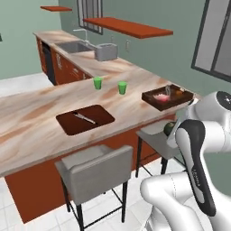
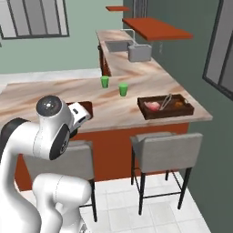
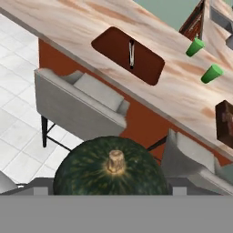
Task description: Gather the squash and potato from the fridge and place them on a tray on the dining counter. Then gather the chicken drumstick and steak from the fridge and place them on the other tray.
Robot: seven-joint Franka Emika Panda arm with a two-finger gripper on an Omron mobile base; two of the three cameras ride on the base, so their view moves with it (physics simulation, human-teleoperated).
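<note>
The arm is carrying the squash toward the dining counter, so the step in hand is the delivery of the 1st vegetable. In the hand view the dark green squash, its tan stem facing the camera, is sitting right where the finger tips rise and is covering them. In the left base view it is showing as a green lump at the gripper, in the air above a grey stool. I am judging that the jaws are standing wide around the squash and gripping it.

2 trays are lying on the counter. The nearer tray is holding just 1 thin metal utensil. The farther tray is holding the pink steak and a small brown item that I cannot identify. 2 green cups are standing between the trays, farther back.

Since the meat is lying in the farther tray, the squash should probably be going into the nearer one. The next move is calling for lifting the squash over the counter edge, bringing it above that tray beside the utensil, lowering it, and opening the jaws. Being round, it could roll.
</note>
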